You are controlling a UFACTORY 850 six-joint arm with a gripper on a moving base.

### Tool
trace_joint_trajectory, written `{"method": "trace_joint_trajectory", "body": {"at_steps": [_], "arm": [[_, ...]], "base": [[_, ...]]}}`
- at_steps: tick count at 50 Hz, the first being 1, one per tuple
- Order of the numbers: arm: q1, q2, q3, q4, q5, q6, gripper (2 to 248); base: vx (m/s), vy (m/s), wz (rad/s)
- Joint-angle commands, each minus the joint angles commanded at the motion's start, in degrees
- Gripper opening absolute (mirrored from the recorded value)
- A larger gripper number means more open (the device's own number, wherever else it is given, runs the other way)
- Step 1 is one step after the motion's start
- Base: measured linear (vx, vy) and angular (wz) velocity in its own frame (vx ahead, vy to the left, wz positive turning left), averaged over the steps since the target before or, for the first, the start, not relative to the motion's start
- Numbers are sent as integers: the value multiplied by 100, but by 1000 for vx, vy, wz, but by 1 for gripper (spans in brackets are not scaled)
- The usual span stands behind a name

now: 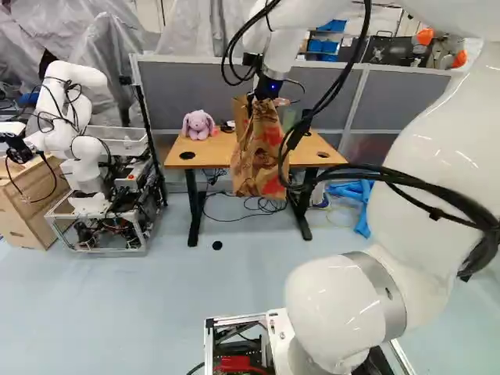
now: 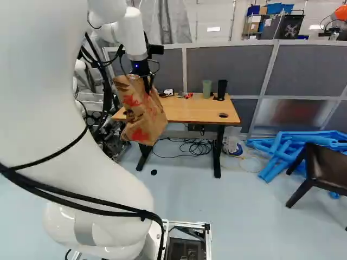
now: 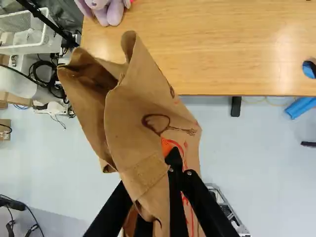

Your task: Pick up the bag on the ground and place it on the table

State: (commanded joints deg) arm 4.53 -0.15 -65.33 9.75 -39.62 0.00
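Two parts of the job, grip and lift, looked done; carrying and setting down were left. The surface (image 1: pixel 211 152) stood at about twelve o'clock from the base. The bag (image 1: pixel 262 160) hung off the floor (image 1: pixel 164 305), at twelve too, seemingly just short of the surface's near edge. The pincer (image 3: pixel 160 163) had closed partway on its paper, one finger mostly hidden behind the folds.

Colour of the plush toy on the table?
Light purple plush, with pink on it; best seen in the left base view.
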Motion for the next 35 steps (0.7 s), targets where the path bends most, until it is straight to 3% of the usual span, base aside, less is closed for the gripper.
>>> {"method": "trace_joint_trajectory", "body": {"at_steps": [21,35], "arm": [[0,0,0,0,0,0,25],[0,0,0,0,0,0,25]], "base": [[112,-74,-17],[151,-5,-15]]}}
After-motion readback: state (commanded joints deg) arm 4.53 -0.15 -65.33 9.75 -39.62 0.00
